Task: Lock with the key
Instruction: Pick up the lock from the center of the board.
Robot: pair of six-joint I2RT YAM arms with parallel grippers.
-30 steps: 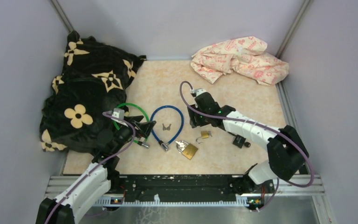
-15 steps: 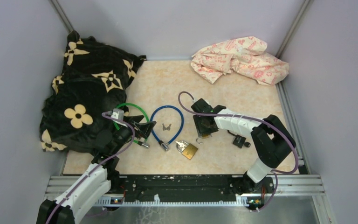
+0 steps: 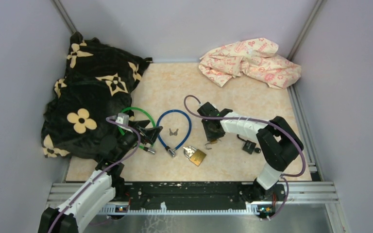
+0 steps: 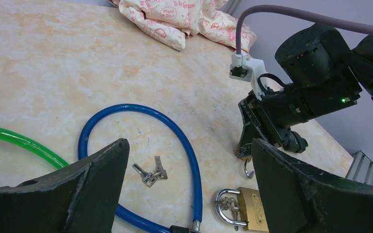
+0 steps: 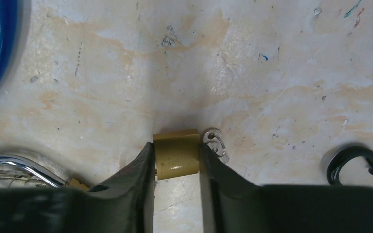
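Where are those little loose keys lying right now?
In the overhead view the keys lie mid-table, inside the blue cable loop, just behind the big padlock.

Small brass padlock [image 5: 177, 155] lying flat; silver key [image 5: 215, 142], perhaps, touching its side.

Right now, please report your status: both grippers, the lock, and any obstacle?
Left gripper open, by blue cable lock. Right gripper closed on small brass padlock, on table. Loose keys inside its loop, untouched. Nothing in the way.

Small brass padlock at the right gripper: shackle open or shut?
Open. On the small padlock, the shackle sticks out as a free hook below the right gripper, end clear of the body.
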